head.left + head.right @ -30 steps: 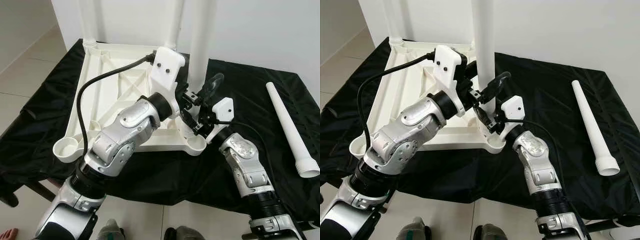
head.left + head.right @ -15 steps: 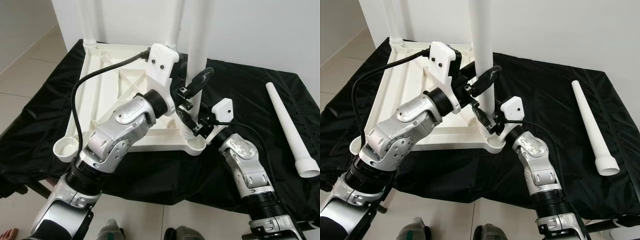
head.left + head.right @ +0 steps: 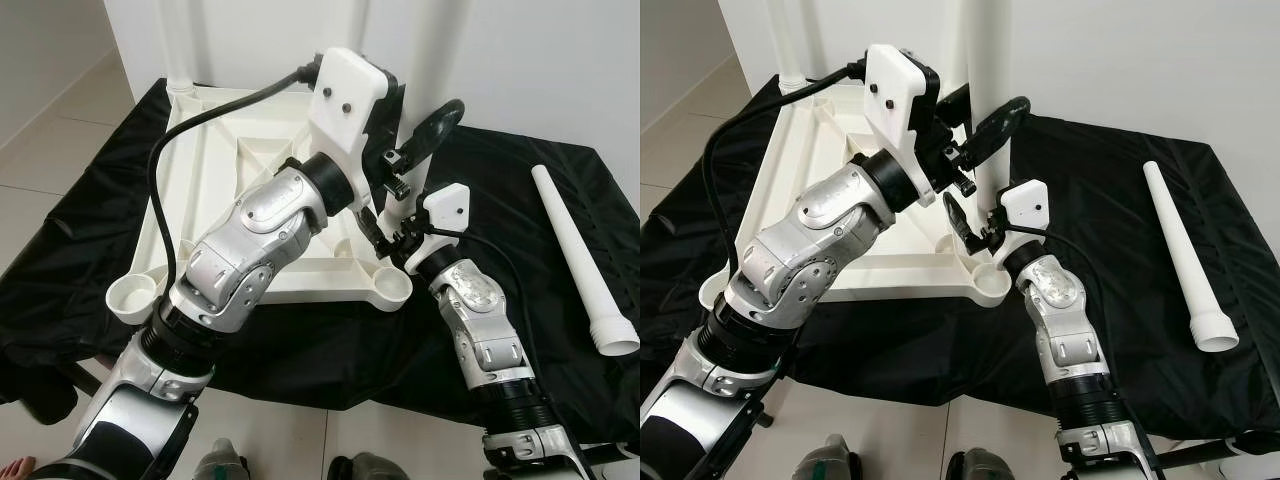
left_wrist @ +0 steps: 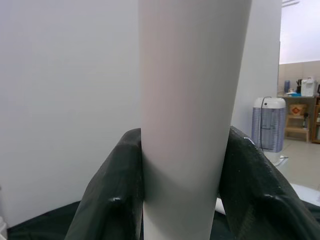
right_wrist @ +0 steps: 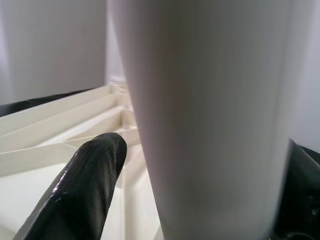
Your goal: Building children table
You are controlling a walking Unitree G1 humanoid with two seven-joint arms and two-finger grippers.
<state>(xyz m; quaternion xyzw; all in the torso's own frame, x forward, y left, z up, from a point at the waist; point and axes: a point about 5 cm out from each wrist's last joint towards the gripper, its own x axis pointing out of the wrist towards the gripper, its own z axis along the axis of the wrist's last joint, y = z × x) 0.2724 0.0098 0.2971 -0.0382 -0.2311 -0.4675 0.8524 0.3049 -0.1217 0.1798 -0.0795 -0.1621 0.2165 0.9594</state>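
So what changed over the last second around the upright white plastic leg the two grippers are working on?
The left gripper slid up the upright white plastic leg, from well above its base to slightly higher, fingers closed on it. The right gripper stayed low at the leg's base. The upturned white plastic tabletop, black cloth and loose white leg lie unchanged.

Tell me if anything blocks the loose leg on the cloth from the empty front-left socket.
Both arms do. The left gripper and right gripper hold the upright leg between the loose leg and that socket.
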